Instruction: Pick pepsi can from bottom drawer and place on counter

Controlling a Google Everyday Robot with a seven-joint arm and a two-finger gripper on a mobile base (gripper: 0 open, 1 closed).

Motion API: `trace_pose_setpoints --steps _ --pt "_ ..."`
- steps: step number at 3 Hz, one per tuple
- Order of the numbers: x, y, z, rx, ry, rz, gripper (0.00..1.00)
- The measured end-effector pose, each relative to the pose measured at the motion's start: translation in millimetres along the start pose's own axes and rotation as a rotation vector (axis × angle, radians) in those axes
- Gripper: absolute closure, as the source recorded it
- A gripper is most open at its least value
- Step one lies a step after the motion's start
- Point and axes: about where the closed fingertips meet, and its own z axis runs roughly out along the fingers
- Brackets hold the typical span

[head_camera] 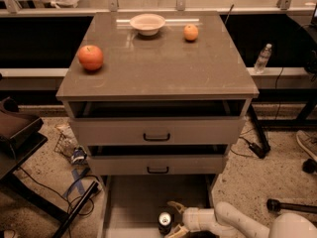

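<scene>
No writing, brand or number can be read, even on the can (165, 222). The gripper (174, 219) sits just right of the can, fingers spread.
</scene>
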Motion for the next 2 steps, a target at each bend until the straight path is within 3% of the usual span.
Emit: trace_pose_setpoints --steps 1,2 --pt "3.5 0.5 13.2 -0.011 0.007 0.021 0.34" --pt "-1.8 5.4 21.4 -0.049 -0.030 0.072 0.65"
